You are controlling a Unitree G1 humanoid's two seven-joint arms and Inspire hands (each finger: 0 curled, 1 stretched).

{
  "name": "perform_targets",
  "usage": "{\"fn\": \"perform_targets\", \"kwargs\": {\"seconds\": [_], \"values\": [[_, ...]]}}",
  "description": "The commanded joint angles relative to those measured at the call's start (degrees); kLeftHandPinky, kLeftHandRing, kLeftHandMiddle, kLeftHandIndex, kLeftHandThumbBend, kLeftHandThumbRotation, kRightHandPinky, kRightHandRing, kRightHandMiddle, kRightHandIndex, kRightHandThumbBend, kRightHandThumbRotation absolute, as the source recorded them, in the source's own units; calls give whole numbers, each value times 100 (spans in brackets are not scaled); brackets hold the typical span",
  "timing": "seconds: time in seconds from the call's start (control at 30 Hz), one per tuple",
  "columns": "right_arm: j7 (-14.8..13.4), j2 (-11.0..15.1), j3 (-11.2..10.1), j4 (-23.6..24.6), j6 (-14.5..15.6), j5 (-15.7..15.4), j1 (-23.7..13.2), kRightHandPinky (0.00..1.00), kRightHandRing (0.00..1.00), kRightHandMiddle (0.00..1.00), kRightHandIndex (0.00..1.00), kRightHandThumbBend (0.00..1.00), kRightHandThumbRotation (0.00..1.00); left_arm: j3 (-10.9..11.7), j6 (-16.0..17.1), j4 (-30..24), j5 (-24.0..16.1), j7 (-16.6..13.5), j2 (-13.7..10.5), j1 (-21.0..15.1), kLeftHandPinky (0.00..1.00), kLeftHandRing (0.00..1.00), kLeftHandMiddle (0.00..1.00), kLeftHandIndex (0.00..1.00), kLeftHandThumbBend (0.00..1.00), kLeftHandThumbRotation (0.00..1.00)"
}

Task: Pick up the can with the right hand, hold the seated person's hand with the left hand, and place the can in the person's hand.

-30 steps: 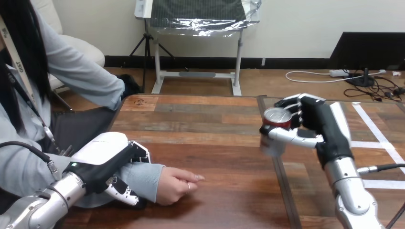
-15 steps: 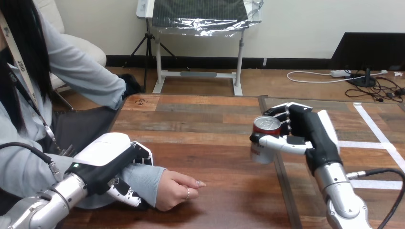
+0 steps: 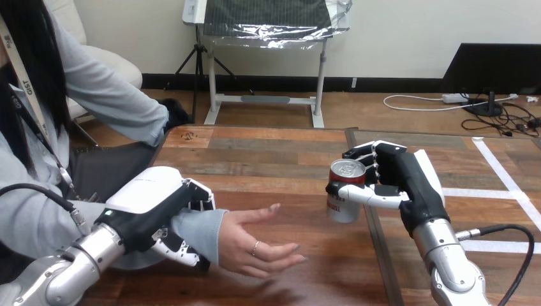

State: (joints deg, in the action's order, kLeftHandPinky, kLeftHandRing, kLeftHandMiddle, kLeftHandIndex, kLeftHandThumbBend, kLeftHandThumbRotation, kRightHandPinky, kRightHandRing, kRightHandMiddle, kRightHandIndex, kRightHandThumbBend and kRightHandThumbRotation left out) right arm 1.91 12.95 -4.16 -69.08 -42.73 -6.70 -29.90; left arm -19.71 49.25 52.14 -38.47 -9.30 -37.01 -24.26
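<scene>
A silver and red can [image 3: 344, 191] hangs upright above the table, right of centre, with my right hand [image 3: 395, 182] shut on it, fingers behind and thumb across its front. At the lower left my left hand [image 3: 159, 213] is curled round the person's grey-sleeved wrist [image 3: 198, 233]. The person's hand [image 3: 258, 245] lies open, thumb up, fingers spread toward the can, a short gap to the left of and below it.
The wooden table [image 3: 268, 153] stretches ahead, with a seam [image 3: 376, 248] running down under my right arm. White tape lines [image 3: 504, 178] mark the table's right part. The person sits at the left side.
My right hand has carried the can left and lower, toward the person's hand. The person's hand has turned from a loose fist to open, thumb up, and lifted slightly with my left hand.
</scene>
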Motion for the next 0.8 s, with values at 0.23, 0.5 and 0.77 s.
{"fn": "perform_targets", "kwargs": {"seconds": [0.23,0.5,0.77], "values": [[68,-281,126,171,-271,52,-498,40,43,48,51,77,0,200,180,-752,505,39,377,-500,26,30,36,41,87,14],[-58,-404,207,213,-295,-40,-436,39,42,47,50,78,0,214,180,-770,519,54,452,-542,27,31,37,41,88,17],[51,-571,215,285,-360,36,-365,38,41,47,50,78,0,210,218,-715,484,-11,529,-598,27,31,38,42,88,15]]}}
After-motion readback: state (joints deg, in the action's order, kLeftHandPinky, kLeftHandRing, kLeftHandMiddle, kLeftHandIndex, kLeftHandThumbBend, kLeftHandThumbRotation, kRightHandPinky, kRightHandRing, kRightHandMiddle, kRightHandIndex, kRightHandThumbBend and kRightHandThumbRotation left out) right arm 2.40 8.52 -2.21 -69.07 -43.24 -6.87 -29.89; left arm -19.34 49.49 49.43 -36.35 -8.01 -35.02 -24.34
